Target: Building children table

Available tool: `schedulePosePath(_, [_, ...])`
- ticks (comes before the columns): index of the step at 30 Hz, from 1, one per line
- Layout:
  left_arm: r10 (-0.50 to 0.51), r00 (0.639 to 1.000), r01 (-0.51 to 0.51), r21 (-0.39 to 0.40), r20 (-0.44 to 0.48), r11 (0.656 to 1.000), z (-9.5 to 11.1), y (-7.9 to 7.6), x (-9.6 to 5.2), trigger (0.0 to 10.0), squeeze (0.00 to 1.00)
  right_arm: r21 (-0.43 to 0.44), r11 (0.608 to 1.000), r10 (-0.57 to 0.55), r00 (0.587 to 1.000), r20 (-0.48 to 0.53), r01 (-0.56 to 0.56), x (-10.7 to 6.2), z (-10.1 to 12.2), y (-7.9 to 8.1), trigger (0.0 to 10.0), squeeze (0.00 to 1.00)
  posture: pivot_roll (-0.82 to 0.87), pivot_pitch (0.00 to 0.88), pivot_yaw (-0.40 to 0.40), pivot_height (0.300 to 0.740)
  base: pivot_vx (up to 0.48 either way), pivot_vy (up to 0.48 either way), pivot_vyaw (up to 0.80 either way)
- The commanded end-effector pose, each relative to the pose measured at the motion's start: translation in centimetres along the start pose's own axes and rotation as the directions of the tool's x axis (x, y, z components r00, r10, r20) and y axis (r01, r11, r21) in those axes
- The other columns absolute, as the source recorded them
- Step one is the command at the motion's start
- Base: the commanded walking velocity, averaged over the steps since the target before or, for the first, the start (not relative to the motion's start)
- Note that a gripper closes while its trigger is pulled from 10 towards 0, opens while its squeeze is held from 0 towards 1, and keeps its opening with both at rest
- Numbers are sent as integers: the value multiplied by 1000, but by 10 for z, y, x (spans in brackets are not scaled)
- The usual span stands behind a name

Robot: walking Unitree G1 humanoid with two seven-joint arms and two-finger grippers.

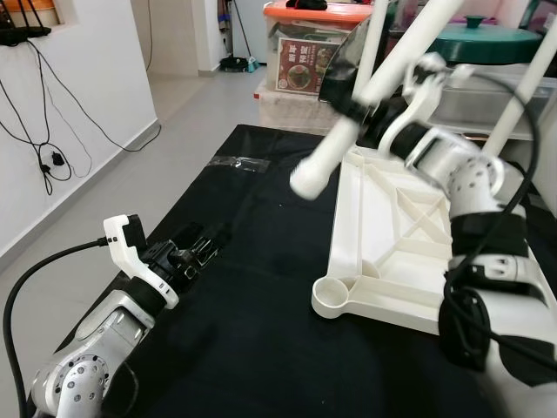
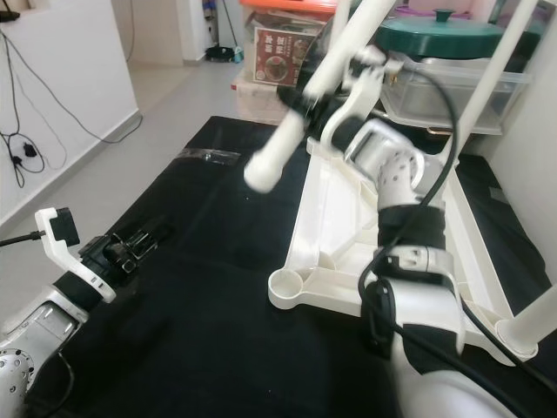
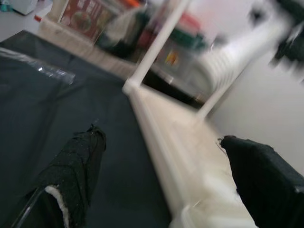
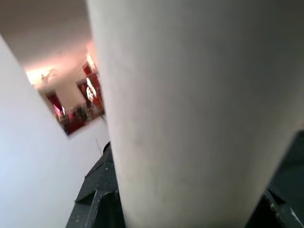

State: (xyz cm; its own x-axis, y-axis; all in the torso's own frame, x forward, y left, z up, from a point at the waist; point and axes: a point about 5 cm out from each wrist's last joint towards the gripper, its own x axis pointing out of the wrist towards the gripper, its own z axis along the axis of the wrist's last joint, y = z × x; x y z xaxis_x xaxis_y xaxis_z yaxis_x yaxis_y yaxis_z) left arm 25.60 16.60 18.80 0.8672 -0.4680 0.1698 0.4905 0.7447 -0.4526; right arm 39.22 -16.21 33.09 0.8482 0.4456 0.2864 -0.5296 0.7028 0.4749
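Observation:
The white table top (image 1: 383, 252) lies upside down on a black mat (image 1: 235, 331). Its near left corner socket (image 1: 333, 294) stands empty. White legs rise from other corners, one at the far right (image 2: 492, 78) and one at the near right (image 2: 540, 313). A loose white leg (image 1: 348, 131) hangs tilted above the top's far left part, with my right gripper (image 1: 357, 109) shut on it; this leg (image 4: 190, 118) looms close in the right wrist view. My left gripper (image 1: 204, 244) moves well above the mat, left of the table top. Its black fingers (image 3: 76, 175) stand open with nothing between them.
Clear storage boxes (image 1: 300, 61) and a green pot lid (image 1: 483, 39) stand behind the mat. A white wall with hanging black cables (image 1: 43, 148) runs along the left. A strip of clear tape (image 1: 237, 163) lies on the mat's far edge.

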Motion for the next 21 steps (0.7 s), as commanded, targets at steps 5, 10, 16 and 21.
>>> schedulePosePath(5, [38, 980, -9, 150, -198, 989, -32, 4, -7, 10000, 0, 78, 997, -31, 992, 121, 21, 1, 8, -1, 0, 0, 104, 0, -46, 740, 0, 0, 0])
schedulePosePath(10, [30, 984, -5, 143, -178, 990, -32, 0, -2, 10000, 0, 38, 997, 68, 995, 72, -71, 3, -4, 13, 0, 0, 101, 0, -48, 740, 0, 0, 0])
schedulePosePath(16, [35, 983, -7, 155, -178, 988, -33, 1, -1, 10000, 0, 44, 997, 62, 996, 66, -65, 3, -8, 12, 0, 0, 101, 0, -47, 740, 0, 0, 0])
schedulePosePath(21, [58, 981, -17, 217, -183, 976, -35, 3, 0, 10000, 0, 25, 997, 69, 997, 47, -70, 3, -20, 16, 0, 0, 98, 0, -45, 740, 0, 0, 0])
